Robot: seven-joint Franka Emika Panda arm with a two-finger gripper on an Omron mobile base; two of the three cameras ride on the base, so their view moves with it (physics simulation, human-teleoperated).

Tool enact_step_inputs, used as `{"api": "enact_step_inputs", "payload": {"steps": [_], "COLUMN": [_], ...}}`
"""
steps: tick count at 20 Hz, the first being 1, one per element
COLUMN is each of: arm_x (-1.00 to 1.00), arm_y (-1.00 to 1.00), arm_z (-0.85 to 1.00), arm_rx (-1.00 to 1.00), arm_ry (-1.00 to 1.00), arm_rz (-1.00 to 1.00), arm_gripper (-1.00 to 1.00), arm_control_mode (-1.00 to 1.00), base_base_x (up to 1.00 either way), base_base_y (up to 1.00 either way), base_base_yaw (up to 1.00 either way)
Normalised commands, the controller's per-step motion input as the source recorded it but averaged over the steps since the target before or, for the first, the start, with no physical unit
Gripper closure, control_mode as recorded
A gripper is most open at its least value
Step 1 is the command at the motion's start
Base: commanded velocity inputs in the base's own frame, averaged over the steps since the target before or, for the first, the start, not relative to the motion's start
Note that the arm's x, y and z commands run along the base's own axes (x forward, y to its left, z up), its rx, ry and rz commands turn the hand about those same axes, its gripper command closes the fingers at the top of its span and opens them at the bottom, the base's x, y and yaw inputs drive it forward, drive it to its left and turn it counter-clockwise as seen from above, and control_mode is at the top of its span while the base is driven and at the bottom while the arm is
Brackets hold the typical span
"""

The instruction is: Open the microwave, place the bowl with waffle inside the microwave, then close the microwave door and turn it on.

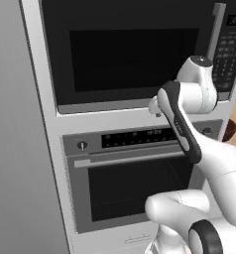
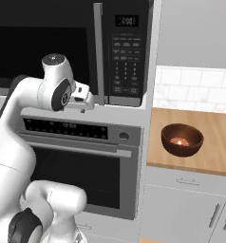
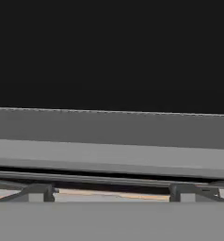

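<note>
My fingers (image 2: 88, 105) spread wide, empty, at closed microwave door (image 2: 43, 47) lower edge, beside handle (image 2: 99, 52). Risk: closing below the bar, missing it.

Silver oven (image 2: 81, 161) built into tall grey cabinet (image 1: 21, 149), horizontal handle (image 1: 125, 158) across dark-windowed door, knob (image 1: 82, 145) at left. Wooden counter (image 2: 214, 137) at right, white tile backsplash (image 2: 195, 90) behind, grey drawers (image 2: 186, 204) below.
</note>
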Motion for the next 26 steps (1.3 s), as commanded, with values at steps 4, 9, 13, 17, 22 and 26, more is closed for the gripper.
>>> {"api": "enact_step_inputs", "payload": {"steps": [4, 9, 13, 17, 22, 26], "arm_x": [-0.24, -0.24, -0.33, -0.1, 0.02, 0.09], "arm_y": [-0.28, -0.3, -0.19, -0.05, -0.19, -0.34], "arm_z": [0.3, 0.2, 0.27, 0.11, 0.01, 0.27], "arm_rx": [0.0, 0.0, -0.01, -0.02, 0.0, 0.0], "arm_ry": [-0.24, -0.29, -0.37, -0.44, -0.34, -0.27], "arm_rz": [-0.03, 0.0, -0.01, -0.03, -0.07, 0.0], "arm_gripper": [-1.0, -1.0, -1.0, -1.0, -1.0, -1.0], "arm_control_mode": [-1.0, -1.0, -1.0, -1.0, -1.0, -1.0], "base_base_x": [0.0, 0.0, 0.0, 0.0, 0.0, 0.0], "base_base_y": [0.0, 0.0, 0.0, 0.0, 0.0, 0.0], "base_base_yaw": [0.0, 0.0, 0.0, 0.0, 0.0, 0.0]}}
